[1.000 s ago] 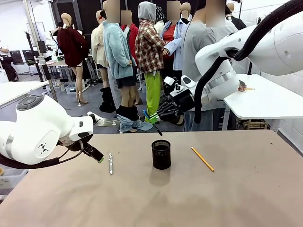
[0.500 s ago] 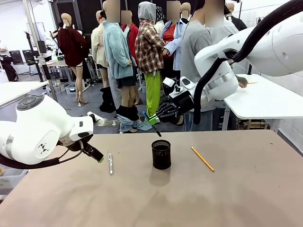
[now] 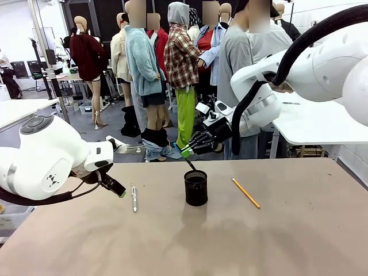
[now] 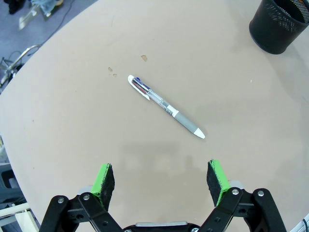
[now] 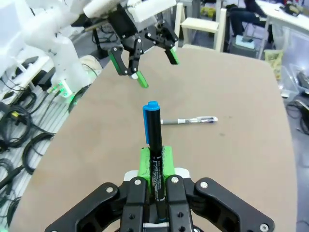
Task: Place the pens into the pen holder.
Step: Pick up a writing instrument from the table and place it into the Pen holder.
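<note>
The black mesh pen holder (image 3: 196, 188) stands upright mid-table, also at the top right of the left wrist view (image 4: 279, 23). My right gripper (image 3: 187, 150) hangs just above and behind it, shut on the blue-and-black pen (image 3: 189, 160), whose lower end slants down close to the rim. The right wrist view shows that pen (image 5: 153, 143) clamped between the green pads of the right gripper (image 5: 155, 162). The silver-white pen (image 3: 134, 198) (image 4: 166, 107) (image 5: 188, 120) lies flat left of the holder. My left gripper (image 3: 118, 190) (image 4: 161, 178) hovers open beside it, nothing between its fingers. The orange-yellow pencil (image 3: 246, 193) lies right of the holder.
A person in a grey shirt (image 3: 236, 57) stands at the far side behind my right arm. A white side table (image 3: 322, 123) sits beyond the far right corner. Bare brown tabletop (image 3: 230, 241) stretches in front of the holder.
My right gripper has come down and to the left with the blue-and-black pen, bringing its lower end near the holder's rim. The left arm, silver pen and pencil have stayed put.
</note>
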{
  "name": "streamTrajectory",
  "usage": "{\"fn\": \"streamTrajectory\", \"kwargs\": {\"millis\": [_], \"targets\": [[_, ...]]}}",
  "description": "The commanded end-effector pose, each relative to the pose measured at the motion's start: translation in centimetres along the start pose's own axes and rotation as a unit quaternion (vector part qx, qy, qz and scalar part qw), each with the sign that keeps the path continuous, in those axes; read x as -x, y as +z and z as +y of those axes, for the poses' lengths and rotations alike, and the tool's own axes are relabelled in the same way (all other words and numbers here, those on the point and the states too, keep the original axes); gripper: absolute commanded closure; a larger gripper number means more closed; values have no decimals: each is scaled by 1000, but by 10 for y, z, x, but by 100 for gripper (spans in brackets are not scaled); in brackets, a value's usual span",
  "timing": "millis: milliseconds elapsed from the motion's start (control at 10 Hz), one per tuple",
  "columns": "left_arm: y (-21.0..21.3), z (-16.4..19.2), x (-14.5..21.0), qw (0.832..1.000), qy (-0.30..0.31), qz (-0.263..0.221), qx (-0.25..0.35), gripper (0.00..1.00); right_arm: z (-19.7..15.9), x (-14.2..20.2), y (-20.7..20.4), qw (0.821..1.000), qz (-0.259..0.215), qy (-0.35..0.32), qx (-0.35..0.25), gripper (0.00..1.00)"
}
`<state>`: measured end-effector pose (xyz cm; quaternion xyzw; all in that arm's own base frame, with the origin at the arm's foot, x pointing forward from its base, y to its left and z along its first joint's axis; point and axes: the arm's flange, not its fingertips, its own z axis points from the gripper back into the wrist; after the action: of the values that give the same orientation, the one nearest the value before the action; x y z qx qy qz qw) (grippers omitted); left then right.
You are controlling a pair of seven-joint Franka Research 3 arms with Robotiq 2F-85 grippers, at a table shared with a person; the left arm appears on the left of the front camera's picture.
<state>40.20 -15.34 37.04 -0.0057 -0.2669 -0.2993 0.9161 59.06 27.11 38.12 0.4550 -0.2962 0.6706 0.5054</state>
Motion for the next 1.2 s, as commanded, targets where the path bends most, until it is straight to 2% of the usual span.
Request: {"fn": "streamTrajectory", "kwargs": {"millis": [0, 600, 700, 900, 1000, 1100], "targets": [[1, 2, 1, 1000, 3, -1, 1, 0, -15, 8, 2, 1000, 1, -8, -24, 100], [1, 2, 1, 1000, 3, -1, 1, 0, -18, 45, -8, 998, -9, -12, -53, 100], [1, 2, 1, 1000, 3, -1, 1, 0, -14, 48, -9, 998, -4, -8, -56, 92], [1, 2, 1, 1000, 3, -1, 1, 0, -4, 48, -5, 998, -4, 4, -58, 53], [1, 2, 1, 1000, 3, -1, 1, 0, -2, 48, -2, 998, -5, 6, -55, 37], [1, 2, 1, 1000, 3, -1, 1, 0, 2, 46, 4, 999, -8, 8, -49, 37]]}}
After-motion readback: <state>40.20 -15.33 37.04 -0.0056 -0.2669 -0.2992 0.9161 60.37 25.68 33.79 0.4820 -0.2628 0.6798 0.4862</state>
